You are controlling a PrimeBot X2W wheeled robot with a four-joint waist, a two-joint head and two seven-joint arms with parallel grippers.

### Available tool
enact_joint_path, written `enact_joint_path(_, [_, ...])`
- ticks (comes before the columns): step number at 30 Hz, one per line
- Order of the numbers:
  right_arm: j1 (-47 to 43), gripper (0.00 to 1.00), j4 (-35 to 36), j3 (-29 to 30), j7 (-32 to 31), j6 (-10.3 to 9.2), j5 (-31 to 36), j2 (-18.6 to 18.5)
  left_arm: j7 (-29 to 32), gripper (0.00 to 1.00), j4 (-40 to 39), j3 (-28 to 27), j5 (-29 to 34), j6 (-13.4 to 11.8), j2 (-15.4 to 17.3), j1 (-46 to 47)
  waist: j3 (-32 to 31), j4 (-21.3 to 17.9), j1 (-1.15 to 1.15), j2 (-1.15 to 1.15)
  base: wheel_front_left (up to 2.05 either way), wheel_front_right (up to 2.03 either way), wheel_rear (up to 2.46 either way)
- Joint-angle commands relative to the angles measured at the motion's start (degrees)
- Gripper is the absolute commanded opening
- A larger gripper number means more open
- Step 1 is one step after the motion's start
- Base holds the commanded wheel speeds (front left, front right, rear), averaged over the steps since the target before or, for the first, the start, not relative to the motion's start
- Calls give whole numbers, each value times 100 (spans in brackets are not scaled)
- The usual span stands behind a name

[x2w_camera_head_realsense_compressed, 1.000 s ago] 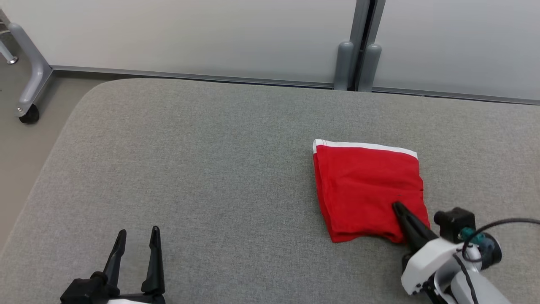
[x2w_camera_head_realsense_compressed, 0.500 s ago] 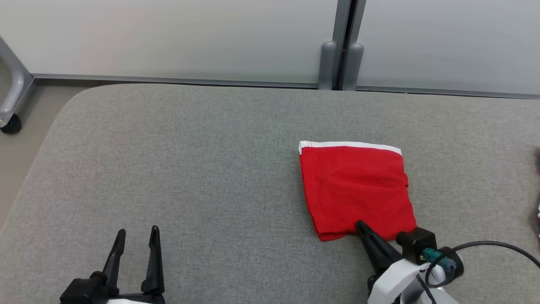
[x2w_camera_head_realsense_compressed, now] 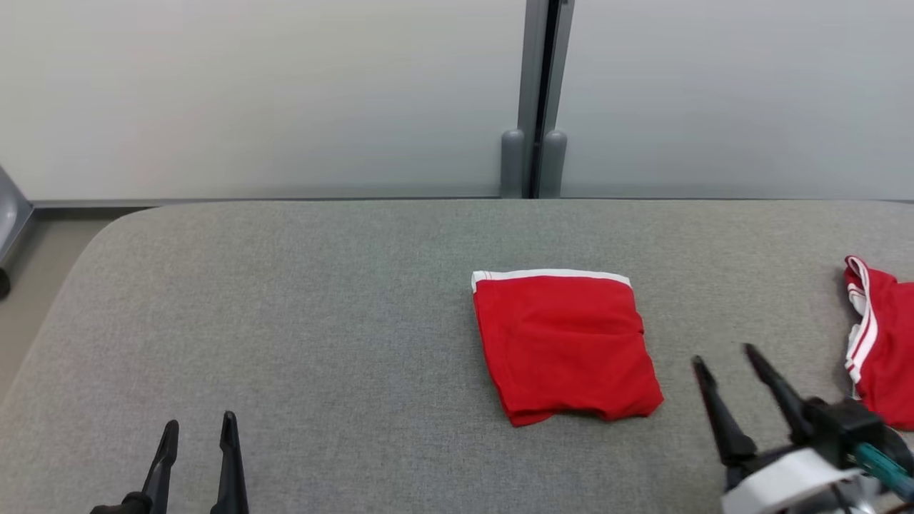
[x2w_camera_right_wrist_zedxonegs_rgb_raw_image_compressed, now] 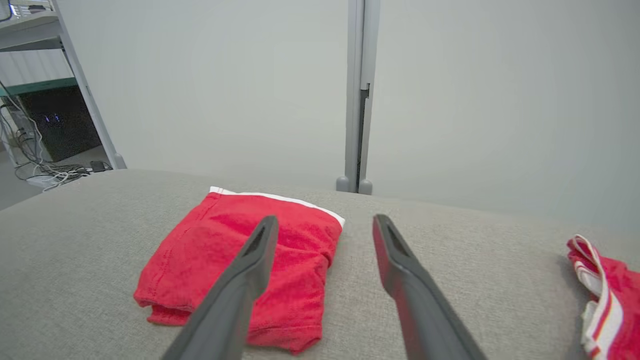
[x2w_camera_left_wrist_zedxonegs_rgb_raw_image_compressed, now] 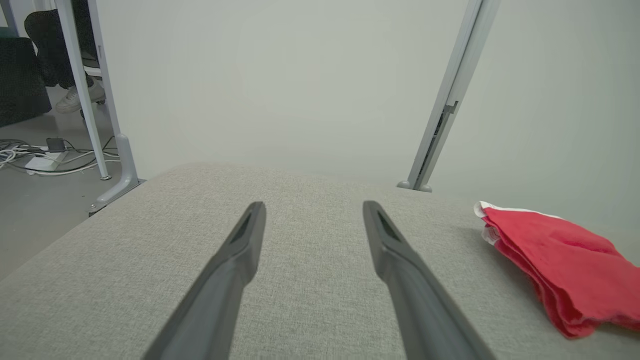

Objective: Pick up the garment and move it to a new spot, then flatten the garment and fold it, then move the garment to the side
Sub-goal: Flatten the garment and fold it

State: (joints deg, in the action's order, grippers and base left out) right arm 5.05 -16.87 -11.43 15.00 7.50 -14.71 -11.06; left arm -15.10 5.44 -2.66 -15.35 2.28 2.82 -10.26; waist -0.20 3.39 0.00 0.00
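Stands against pale partition panels [x2w_camera_head_realsense_compressed: 250,93] joined at a grey post [x2w_camera_head_realsense_compressed: 534,86]. Spreads wide as a grey fabric table top [x2w_camera_head_realsense_compressed: 285,321], corner rounded. Leaves bare floor [x2w_camera_left_wrist_zedxonegs_rgb_raw_image_compressed: 30,215] leftward, cables [x2w_camera_left_wrist_zedxonegs_rgb_raw_image_compressed: 20,156] beside a metal frame leg [x2w_camera_left_wrist_zedxonegs_rgb_raw_image_compressed: 124,160].

Left gripper [x2w_camera_head_realsense_compressed: 199,422] at lower left, fingers parted, pointing up-frame. Right gripper [x2w_camera_head_realsense_compressed: 722,354] at lower right, fingers spread wide, leaning leftward. Pale wrist [x2w_camera_head_realsense_compressed: 782,485] behind it, seemingly angled, partly cropped.
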Motion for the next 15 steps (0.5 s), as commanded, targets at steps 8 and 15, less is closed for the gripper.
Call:
enact_joint_path(8, [-700, 100, 317, 1132, 23, -1, 325, 90, -3, 100, 233, -22, 169, 217, 19, -150, -193, -9, 0, 0, 0, 0, 0])
enact_joint_path(15, [-854, 100, 254, 1306, 24, -1, 383, 279, -3, 100, 308, 112, 115, 347, 21, -193, -198, -6, 0, 0, 0, 0, 0])
